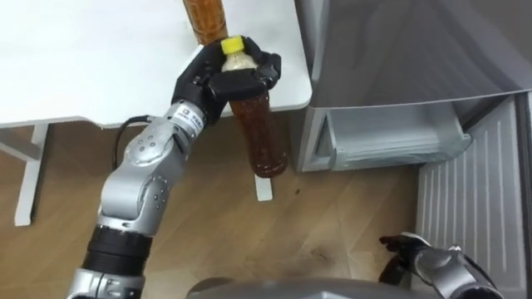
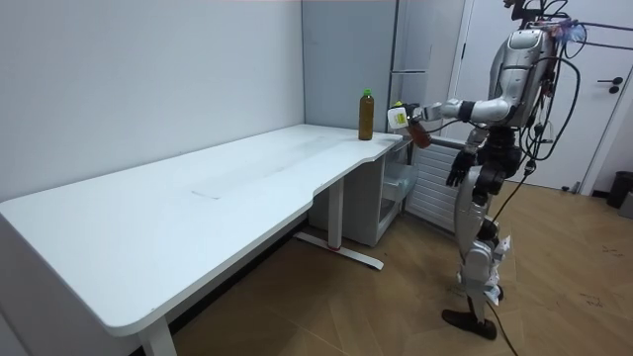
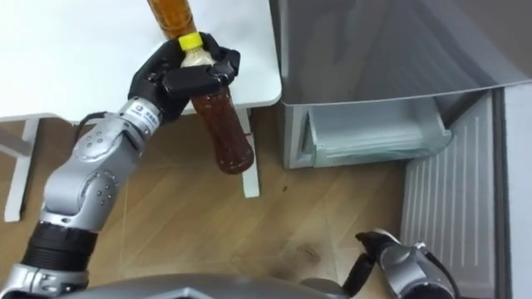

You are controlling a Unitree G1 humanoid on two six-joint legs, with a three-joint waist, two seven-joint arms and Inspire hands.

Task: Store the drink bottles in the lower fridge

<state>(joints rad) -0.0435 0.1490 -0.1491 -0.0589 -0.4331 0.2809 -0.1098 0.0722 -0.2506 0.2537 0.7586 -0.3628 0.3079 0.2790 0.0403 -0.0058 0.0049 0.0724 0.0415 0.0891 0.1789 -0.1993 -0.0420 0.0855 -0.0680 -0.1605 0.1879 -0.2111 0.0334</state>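
My left hand (image 1: 218, 81) is shut on the neck of a brown tea bottle (image 1: 262, 133) with a yellow cap, just off the white table's (image 1: 83, 58) near right corner. The bottle hangs cap-up, tilted, over the wooden floor, left of the fridge. A second brown bottle (image 1: 204, 18) stands upright on the table right behind the hand; the room view shows it has a green cap (image 2: 366, 93). The grey fridge's lower compartment (image 1: 391, 137) stands open to the right. My right hand (image 1: 432, 264) hangs low at my side, fingers relaxed.
The lower fridge's door (image 1: 474, 199), ribbed and white inside, is swung out towards me on the right. A table leg (image 1: 263, 187) stands under the held bottle. In the room view I stand at the table's end, facing the fridge (image 2: 396, 59).
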